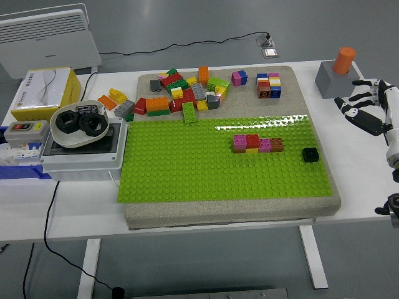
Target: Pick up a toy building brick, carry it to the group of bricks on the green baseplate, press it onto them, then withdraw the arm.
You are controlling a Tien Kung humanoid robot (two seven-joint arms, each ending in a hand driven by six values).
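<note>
Right hand [365,107] seen at right table edge, fingers spread, nothing held. Loose bricks [184,93] heaped far to its left, beyond green baseplate [187,168]; brick row [257,144] lies nearer, long axis left-right.

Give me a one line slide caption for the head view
Right robot hand, open and empty, hovers right of the green baseplate bearing a short brick row.
</note>
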